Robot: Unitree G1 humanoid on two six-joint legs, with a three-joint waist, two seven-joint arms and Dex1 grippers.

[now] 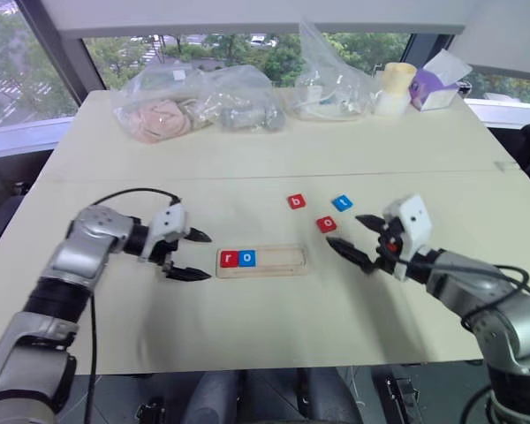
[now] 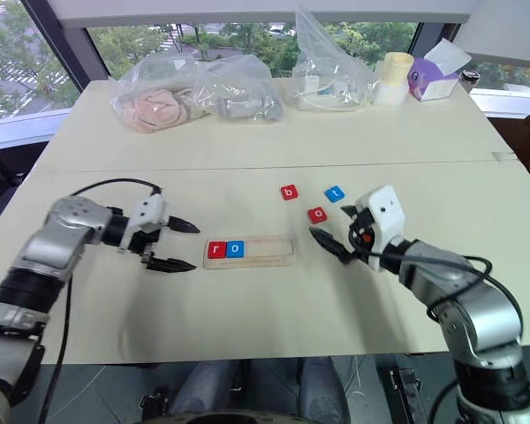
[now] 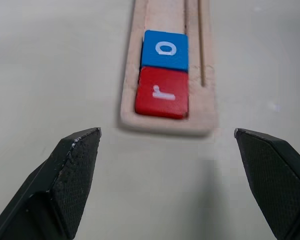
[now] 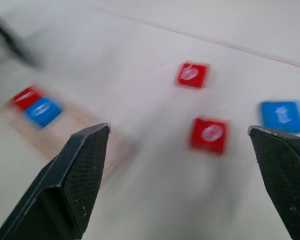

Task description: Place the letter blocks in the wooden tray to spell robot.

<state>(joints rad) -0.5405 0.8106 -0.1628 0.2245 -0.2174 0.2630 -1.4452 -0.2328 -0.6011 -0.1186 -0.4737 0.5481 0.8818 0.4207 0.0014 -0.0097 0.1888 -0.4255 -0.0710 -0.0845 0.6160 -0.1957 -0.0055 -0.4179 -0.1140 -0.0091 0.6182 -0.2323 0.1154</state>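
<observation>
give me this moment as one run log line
tray: long pale wooden tray holds red r tile, blue o tile | loose: red b tile, red o tile, blue t tile | both grippers: open, empty

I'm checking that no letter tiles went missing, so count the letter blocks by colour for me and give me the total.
Red blocks: 3, the r in the wooden tray, the b and an o loose on the table.
Blue blocks: 2, an o in the tray beside the r, and the t on the table.
Total: 5
</observation>
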